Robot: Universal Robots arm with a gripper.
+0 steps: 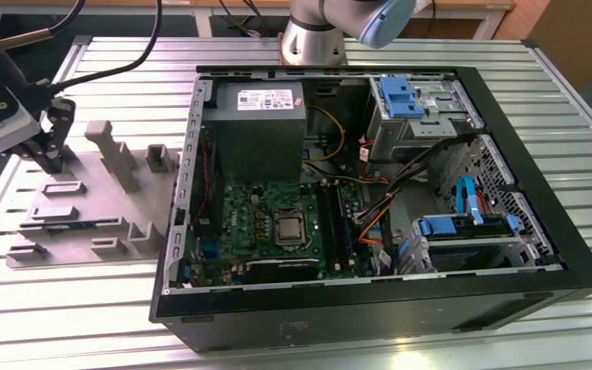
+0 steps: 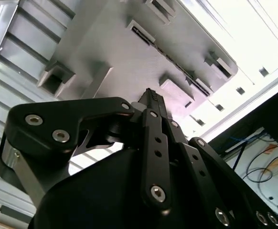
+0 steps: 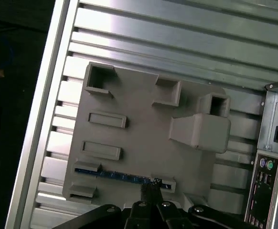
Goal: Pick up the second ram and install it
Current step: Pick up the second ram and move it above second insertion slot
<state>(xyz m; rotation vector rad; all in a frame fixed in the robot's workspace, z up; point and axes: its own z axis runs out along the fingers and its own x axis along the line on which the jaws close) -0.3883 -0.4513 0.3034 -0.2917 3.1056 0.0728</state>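
The second ram (image 3: 117,176) is a thin blue strip standing on edge in a slot of the grey fixture plate (image 3: 144,138). In the exterior view the ram (image 1: 82,226) lies near the front of that plate (image 1: 90,208), at the exterior view's left of the open computer case. My gripper (image 1: 53,158) hovers over the plate's back part, apart from the ram. Its black fingertips (image 3: 151,188) are pressed together with nothing between them, as the gripper (image 2: 151,98) also appears in the second wrist view.
The open computer case (image 1: 543,254) holds the green motherboard (image 1: 265,212), a grey power supply (image 1: 260,104), blue drive brackets and loose cables. Upright blocks (image 1: 111,150) rise from the fixture plate. Everything rests on a ribbed metal table (image 1: 70,308).
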